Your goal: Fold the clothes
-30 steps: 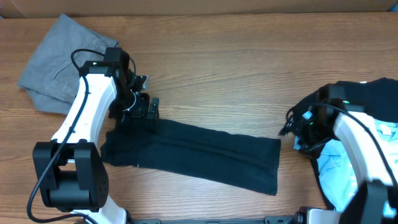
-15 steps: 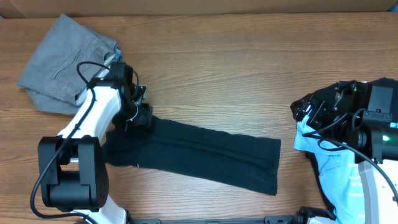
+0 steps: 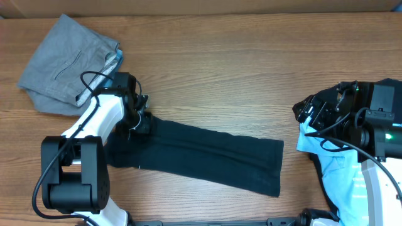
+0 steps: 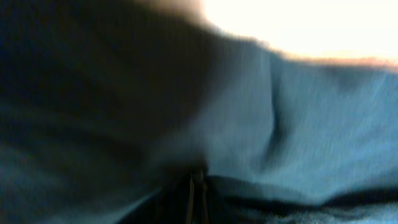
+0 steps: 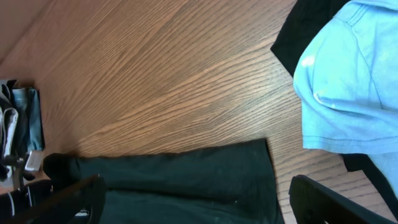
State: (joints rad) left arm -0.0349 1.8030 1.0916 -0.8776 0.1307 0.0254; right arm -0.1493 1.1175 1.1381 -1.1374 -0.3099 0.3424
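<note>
**Left arm pinched on the dark shirt's corner**

The dark shirt (image 3: 207, 157) lay across the middle of the table (image 3: 239, 63), already narrowed to a long band slanting from left down to right. The left gripper (image 3: 142, 122) was down on its upper-left corner with jaws closed. The left wrist view was nothing but blurred cloth pressed close, so I took it to be pinching the fabric there; how many layers it had caught could not be told.

The right gripper (image 5: 198, 182) hung wide open and empty near the band's right end. Beside it, the light-blue shirt (image 5: 348, 81) and a black garment (image 3: 384, 94) were heaped at the table's right edge. A grey garment (image 3: 63, 69) sat folded at far left, apart from the band.

Handling, as judged: the cloth looked light and limp, and would sag and drag rather than hold shape. One corner lifted alone would likely twist the band. The better hold would be both corners of one end, pinched at the edge through all layers.
</note>
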